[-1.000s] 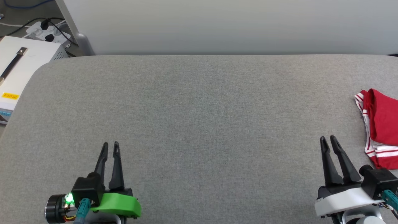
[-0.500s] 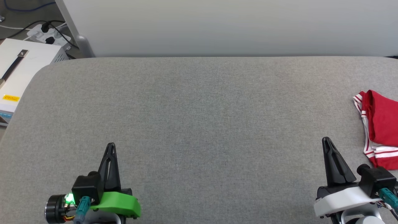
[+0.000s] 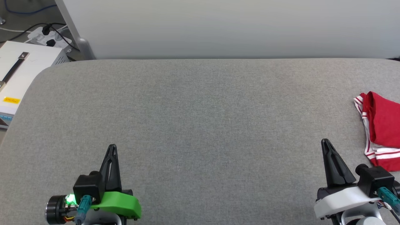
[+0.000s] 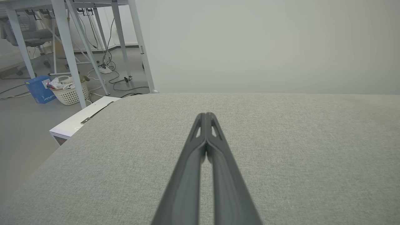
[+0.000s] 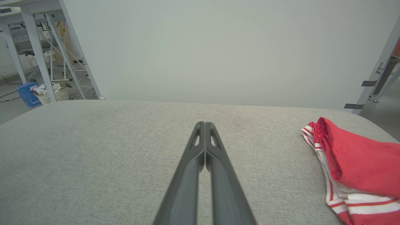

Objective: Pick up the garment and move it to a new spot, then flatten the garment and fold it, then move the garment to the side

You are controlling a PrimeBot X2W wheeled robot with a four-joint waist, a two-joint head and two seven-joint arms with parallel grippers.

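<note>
- Two claws sit over the near edge of the gray cloth-covered table [image 3: 200,109]. The left claw [image 3: 112,147] is toward the near-left corner and the right claw [image 3: 325,142] toward the near-right corner, and both point at the far edge.
- Each claw has its two dark fingers pressed together tip to tip, with nothing between them.
- At the table's right edge, roughly midway between the near and far edges, the red jersey T-shirt [image 3: 382,125] lies folded up. Its red-and-white striped trim faces the table's middle, and its right part is cut off by the edge of the head view.
- The right claw is near the shirt's near end but apart from it, with a strip of gray cloth showing between them.
- An unbroken stretch of gray cloth runs from the rounded far-left corner across to the shirt.
- A pale wall panel [image 3: 231,28] stands directly behind the far edge.
- Just past the left edge, by the far-left corner, sits a white box [image 3: 22,68] with a dark strap handle. A power strip [image 3: 47,34] with cables lies on the floor beyond it.
</note>
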